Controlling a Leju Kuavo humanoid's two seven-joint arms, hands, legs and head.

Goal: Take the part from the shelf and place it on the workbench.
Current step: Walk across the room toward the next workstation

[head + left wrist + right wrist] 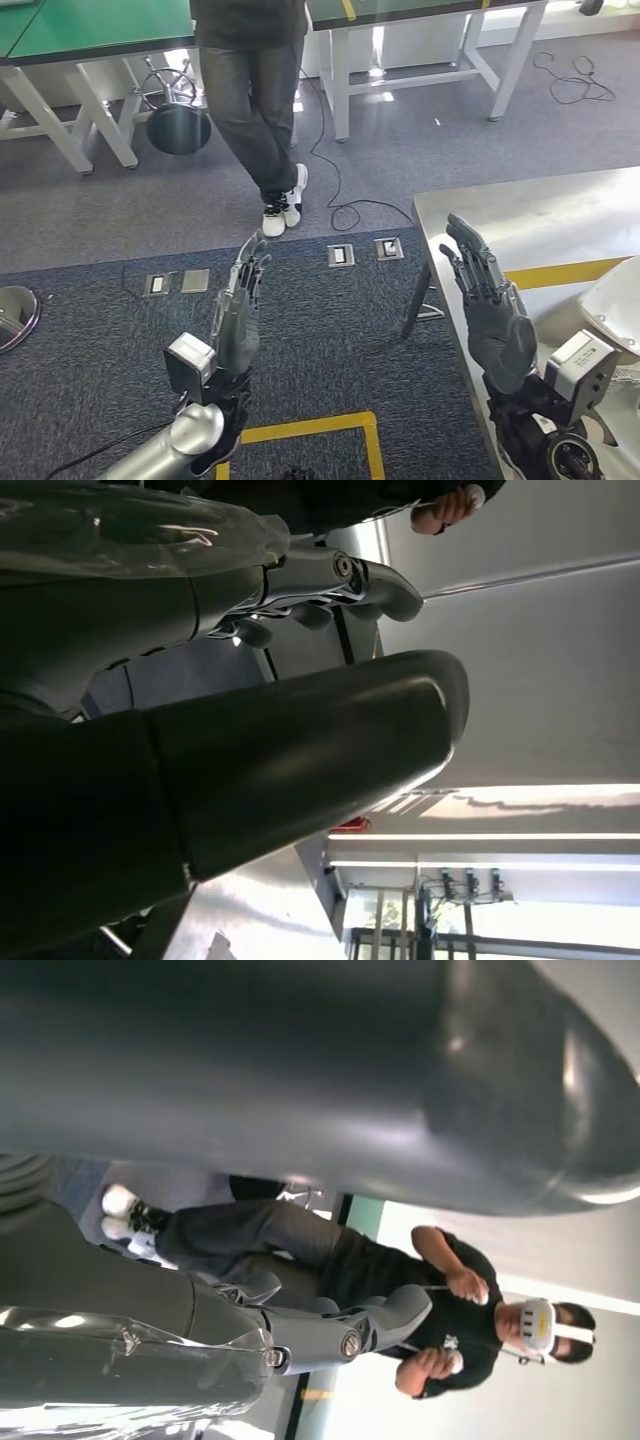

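Note:
My left hand (238, 318) is raised over the dark carpet with its fingers stretched apart and nothing in it. The right hand (494, 318) is also up and empty, fingers spread, above the near left edge of the steel workbench (528, 205). In the left wrist view the thick thumb (302, 760) and the darker fingers (362, 580) stand apart with nothing between them. The right wrist view likewise shows the fingers (362, 1330) apart and bare. A white curved thing (615, 300) lies on the workbench at the far right; I cannot tell what it is.
A person (256, 100) stands ahead with legs crossed, wearing a headset (540, 1325) and holding controllers. Green-topped tables (90, 30) and a stool (177, 120) are behind. Cables (336, 205) and floor sockets (340, 255) lie on the carpet, with yellow tape (317, 430) near my feet.

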